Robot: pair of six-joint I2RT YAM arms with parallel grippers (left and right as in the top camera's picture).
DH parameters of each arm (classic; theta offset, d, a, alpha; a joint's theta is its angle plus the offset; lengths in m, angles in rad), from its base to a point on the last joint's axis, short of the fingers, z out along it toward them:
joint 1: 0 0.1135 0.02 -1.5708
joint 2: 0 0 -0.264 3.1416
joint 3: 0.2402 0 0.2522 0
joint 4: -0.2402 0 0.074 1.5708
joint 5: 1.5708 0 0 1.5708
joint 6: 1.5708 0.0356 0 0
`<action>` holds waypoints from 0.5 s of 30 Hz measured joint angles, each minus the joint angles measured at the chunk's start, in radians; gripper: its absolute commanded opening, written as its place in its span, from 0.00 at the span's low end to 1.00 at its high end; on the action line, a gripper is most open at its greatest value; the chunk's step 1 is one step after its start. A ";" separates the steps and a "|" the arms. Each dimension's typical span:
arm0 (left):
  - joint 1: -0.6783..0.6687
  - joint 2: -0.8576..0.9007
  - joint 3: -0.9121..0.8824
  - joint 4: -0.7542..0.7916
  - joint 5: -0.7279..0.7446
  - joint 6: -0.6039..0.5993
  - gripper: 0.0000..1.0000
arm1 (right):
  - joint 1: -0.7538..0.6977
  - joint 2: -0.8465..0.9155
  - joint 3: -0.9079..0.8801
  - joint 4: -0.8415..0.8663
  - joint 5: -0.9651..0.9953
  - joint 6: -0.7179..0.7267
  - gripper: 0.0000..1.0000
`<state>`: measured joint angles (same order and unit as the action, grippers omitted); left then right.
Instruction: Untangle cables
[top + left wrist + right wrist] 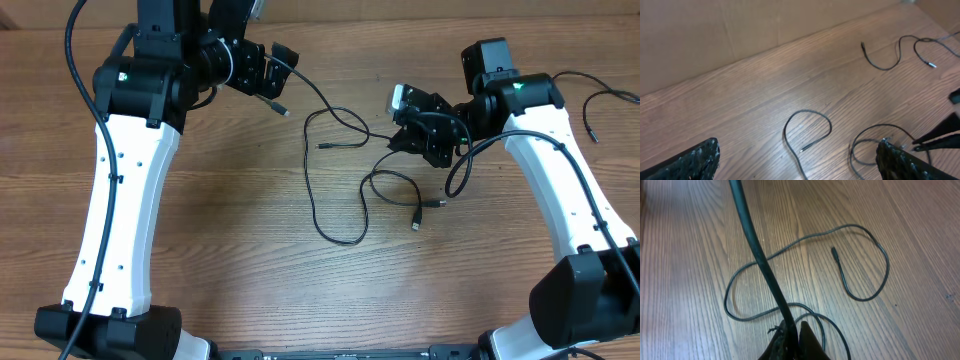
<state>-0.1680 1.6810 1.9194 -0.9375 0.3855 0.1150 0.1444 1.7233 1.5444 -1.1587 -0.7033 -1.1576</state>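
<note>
Right pincer (791,332), pressed together, pinches one of the cables (756,247) rising from its tips; left pincer (798,150) stands spread.

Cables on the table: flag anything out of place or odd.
One stray cable lies alone far to the right, well apart from the looped cables mid-table, so it looks left out of the work. The right hand is shut on one of the looped cables. Nothing looks damaged.

Matt black cables (809,111), smooth wood-grain table (250,285)
</note>
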 measured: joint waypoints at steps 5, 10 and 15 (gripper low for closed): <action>0.000 0.000 0.000 -0.071 -0.006 0.051 1.00 | 0.000 -0.067 0.000 0.031 -0.049 0.043 0.04; 0.000 0.000 0.000 -0.192 -0.023 0.166 1.00 | 0.000 -0.168 0.003 0.138 -0.076 0.167 0.04; 0.000 0.000 0.000 -0.251 -0.026 0.271 0.99 | 0.000 -0.234 0.012 0.288 -0.067 0.312 0.04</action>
<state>-0.1677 1.6810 1.9194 -1.1889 0.3592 0.3862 0.1440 1.4891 1.5562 -0.8703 -0.7704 -0.8455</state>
